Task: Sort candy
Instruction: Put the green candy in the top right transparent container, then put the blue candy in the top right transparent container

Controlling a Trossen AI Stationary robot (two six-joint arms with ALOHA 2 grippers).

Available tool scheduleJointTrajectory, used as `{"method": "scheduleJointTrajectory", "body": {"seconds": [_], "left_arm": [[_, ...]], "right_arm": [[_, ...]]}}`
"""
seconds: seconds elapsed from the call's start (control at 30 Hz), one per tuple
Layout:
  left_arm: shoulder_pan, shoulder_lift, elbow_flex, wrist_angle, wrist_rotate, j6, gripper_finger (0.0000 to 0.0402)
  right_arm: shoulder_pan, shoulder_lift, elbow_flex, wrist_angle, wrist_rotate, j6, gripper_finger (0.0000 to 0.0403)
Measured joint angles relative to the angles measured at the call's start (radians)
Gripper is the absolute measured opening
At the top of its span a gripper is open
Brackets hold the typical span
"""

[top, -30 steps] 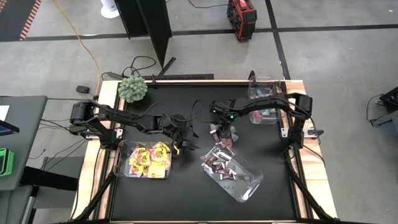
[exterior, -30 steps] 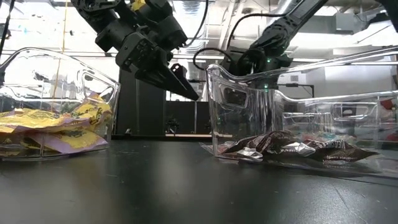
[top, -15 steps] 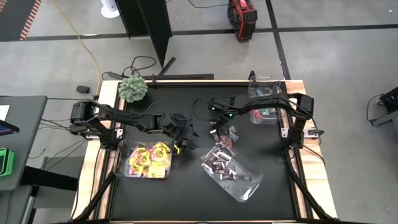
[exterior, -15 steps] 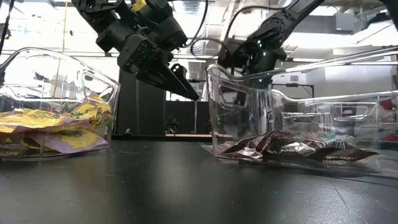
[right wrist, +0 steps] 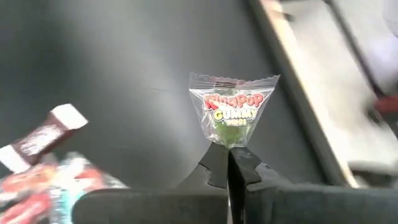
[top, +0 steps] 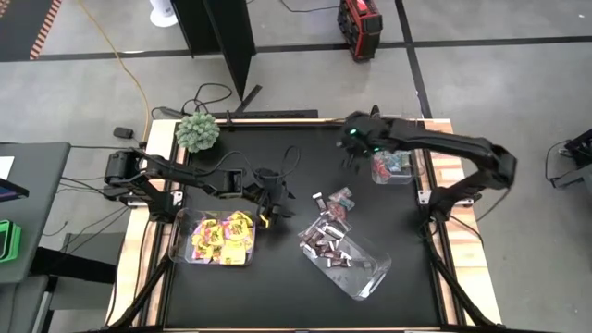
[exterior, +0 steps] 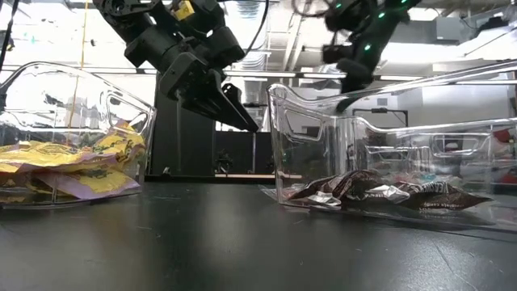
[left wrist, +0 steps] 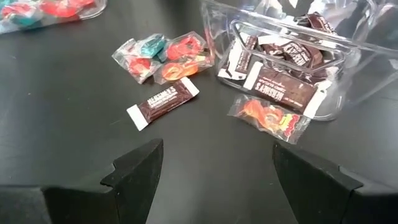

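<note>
Black desk (top: 287, 287) mostly sorted — yellow packets (top: 222, 237) binned at 8 o'clock, dark bars (top: 326, 248) at 5. Few loose sweets (top: 335, 199) left at centre. Right end effector (right wrist: 229, 157) pinches gummy packet (right wrist: 232, 110), aloft near 2 o'clock bin (top: 396, 166). Left end effector (left wrist: 214, 165) spread, waiting centre-left.

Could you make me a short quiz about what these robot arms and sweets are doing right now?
1. True or false: the right claw is shut on a clear-wrapped Ring Pop gummy sweet.
2. Which clear plastic bin holds the yellow packets: A, the one near the left claw, or B, the one at the table's far right corner?
3. Fill in: a loose dark brown mini bar lies on the black ____.

Key: 1 true; 2 A; 3 table.
</note>
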Motion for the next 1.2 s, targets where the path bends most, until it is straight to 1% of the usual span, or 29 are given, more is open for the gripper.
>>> {"method": "scheduleJointTrajectory", "body": {"seconds": [0.2, 0.27, 0.33, 0.43, 0.57, 0.7, 0.8, 0.87, 0.97, 1.03, 1.13, 1.2], "left_arm": [[0.0, 0.0, 0.0, -0.001, -0.057, -0.023, 0.0297], [0.0, 0.0, 0.0, -0.001, -0.067, -0.025, 0.0297], [0.0, 0.0, 0.0, -0.001, -0.07, -0.028, 0.0297], [0.0, 0.0, 0.0, -0.001, -0.07, -0.034, 0.0297], [0.0, 0.0, 0.0, -0.001, -0.07, -0.035, 0.0297], [0.0, 0.0, 0.0, -0.001, -0.071, -0.04, 0.0297], [0.0, 0.0, 0.0, -0.002, -0.071, -0.051, 0.0297], [-0.001, 0.0, 0.0, -0.013, -0.054, -0.05, 0.0297], [-0.011, 0.002, 0.0, -0.035, 0.038, -0.017, 0.0297], [-0.026, 0.002, 0.0, -0.038, 0.075, 0.011, 0.0297], [-0.044, 0.002, 0.0, -0.03, 0.073, 0.045, 0.0297], [-0.05, 0.002, 0.0, -0.01, 0.057, 0.047, 0.0297]], "right_arm": [[-0.09, -0.172, 0.0, -0.128, 0.223, 0.255, 0.0018], [-0.115, -0.223, 0.0, -0.164, 0.26, 0.324, 0.0027], [-0.135, -0.261, 0.0, -0.203, 0.27, 0.372, 0.0041], [-0.149, -0.3, 0.0, -0.294, 0.312, 0.426, 0.0075], [-0.149, -0.312, 0.0, -0.422, 0.365, 0.518, 0.0145], [-0.142, -0.314, 0.0, -0.459, 0.372, 0.54, 0.0226], [-0.112, -0.314, 0.0, -0.435, 0.382, 0.527, 0.0266], [-0.072, -0.314, 0.0, -0.409, 0.381, 0.487, 0.0275], [0.007, -0.314, 0.0, -0.353, 0.348, 0.429, 0.0276], [0.065, -0.306, 0.0, -0.305, 0.322, 0.402, 0.0275], [0.144, -0.277, 0.0, -0.25, 0.274, 0.353, 0.0274], [0.19, -0.243, 0.0, -0.227, 0.196, 0.307, 0.0274]]}}
